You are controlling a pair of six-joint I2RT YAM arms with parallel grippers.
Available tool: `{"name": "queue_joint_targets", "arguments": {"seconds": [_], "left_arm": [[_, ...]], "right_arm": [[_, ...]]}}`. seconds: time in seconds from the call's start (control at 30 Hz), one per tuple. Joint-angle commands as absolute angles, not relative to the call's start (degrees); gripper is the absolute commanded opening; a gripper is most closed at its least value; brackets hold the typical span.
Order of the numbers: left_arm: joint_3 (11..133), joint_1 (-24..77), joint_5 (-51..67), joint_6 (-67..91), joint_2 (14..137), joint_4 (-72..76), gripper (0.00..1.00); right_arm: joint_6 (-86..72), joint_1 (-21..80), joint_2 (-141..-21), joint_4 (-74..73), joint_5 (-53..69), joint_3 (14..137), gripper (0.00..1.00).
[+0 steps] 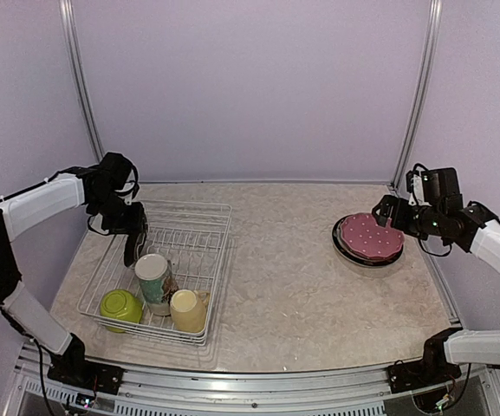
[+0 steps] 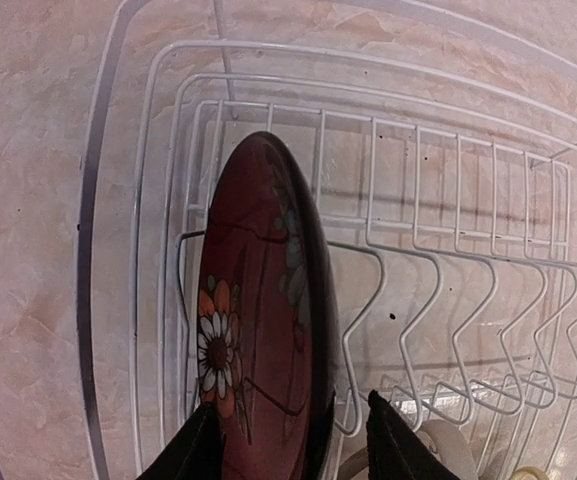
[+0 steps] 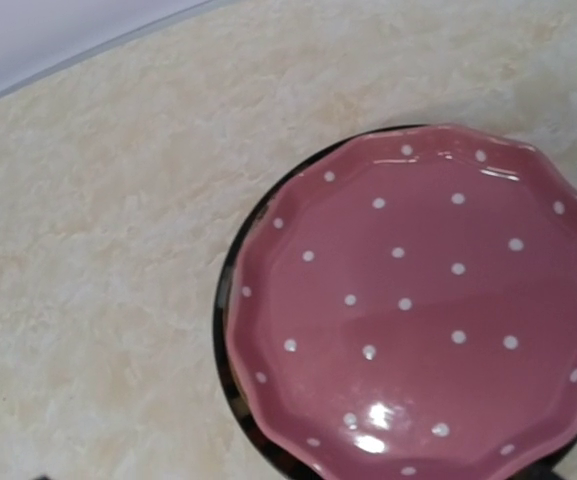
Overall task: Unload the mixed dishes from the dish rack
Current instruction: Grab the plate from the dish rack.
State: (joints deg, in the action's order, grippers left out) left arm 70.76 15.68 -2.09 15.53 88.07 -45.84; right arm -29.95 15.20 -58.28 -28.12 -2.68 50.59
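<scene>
Step in hand: judged to be the grasp on the dark red plate [image 2: 258,300].
Plate position: it stands on edge in a slot at the far left end of the dish rack [image 1: 189,204].
Left gripper [image 2: 290,405]: about half open, directly above the plate. It has one finger on each side of the top rim. One finger seems to touch a face, and the other shows a small gap. Nothing is clamped yet.
Doing it well: centre the rim between the fingers and squeeze firmly, since the glaze may slip. Lift straight up until clear of the prongs.
Right gripper [image 1: 386,212]: wide open and holding nothing. It hovers over the pink dotted plate [image 3: 418,300], which sits on a black plate [image 3: 230,300].
Also in the rack: a green bowl [image 1: 120,305], a floral mug [image 1: 152,276] and a yellow mug [image 1: 188,310], all at the near end.
</scene>
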Motion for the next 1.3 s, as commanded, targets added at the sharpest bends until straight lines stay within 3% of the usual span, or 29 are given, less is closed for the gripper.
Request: {"name": "queue_joint_targets", "arguments": {"seconds": [0.0,0.17,0.4,0.67,1.27], "left_arm": [[72.78,16.34,-3.06,14.36,89.74,-47.87,0.46],[73.83,16.38,-3.31,14.36,91.63,-48.96,0.38],[74.59,16.49,-3.49,14.02,92.29,-49.71,0.2],[74.51,16.75,-4.59,13.72,90.7,-49.36,0.08],[71.85,14.99,-1.93,13.39,81.23,-44.66,0.02]], "right_arm": [[-30.64,14.89,-58.95,-26.35,-0.83,49.19,1.0],[-31.28,14.86,-58.72,-25.95,-0.46,48.2,1.0],[-31.57,14.89,-58.62,-25.54,-0.09,47.9,1.0],[-31.81,14.92,-58.27,-25.65,-0.09,47.55,1.0],[-32.81,14.89,-59.21,-25.21,1.33,47.96,1.0]]}}
